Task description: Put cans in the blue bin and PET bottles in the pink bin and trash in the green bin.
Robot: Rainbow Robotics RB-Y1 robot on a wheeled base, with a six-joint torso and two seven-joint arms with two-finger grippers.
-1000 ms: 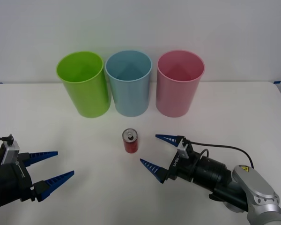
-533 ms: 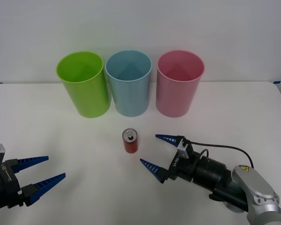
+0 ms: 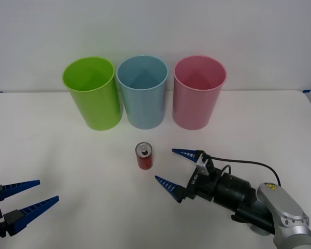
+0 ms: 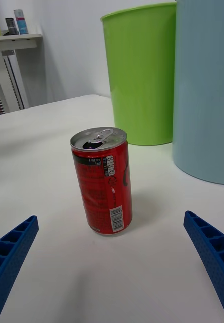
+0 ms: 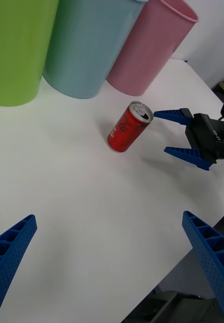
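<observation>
Holding my right gripper [image 3: 171, 167] low over the table [image 3: 67, 155], lower centre-right of the front view, fingers spread wide and pointed at the can [image 3: 144, 156]. Nothing between the fingers; the can stands just beside the tips, not touching.

Can: upright on the table, centre of the front frame, silver top with the tab opening visible. In the right wrist view the can [image 4: 102, 180] sits mid-frame, between and beyond my two blue fingers [image 4: 213, 262], clear gap on both sides.

My left gripper [image 3: 26, 199] is drawing back toward the lower left corner of the front frame, also spread, holding nothing, well apart from the can.

Bins: three in a row along the upper middle of the front frame, behind the can. Green bin [image 3: 92, 93] on the left, blue bin [image 3: 142, 91] in the centre, pink bin [image 3: 198, 92] on the right. All upright; green and blue nearly touch, pink stands a little apart. Visible insides look bare.

Left wrist view: can [image 5: 129, 127] mid-frame with the right gripper [image 5: 168, 134] just beside it, bins across the top.
</observation>
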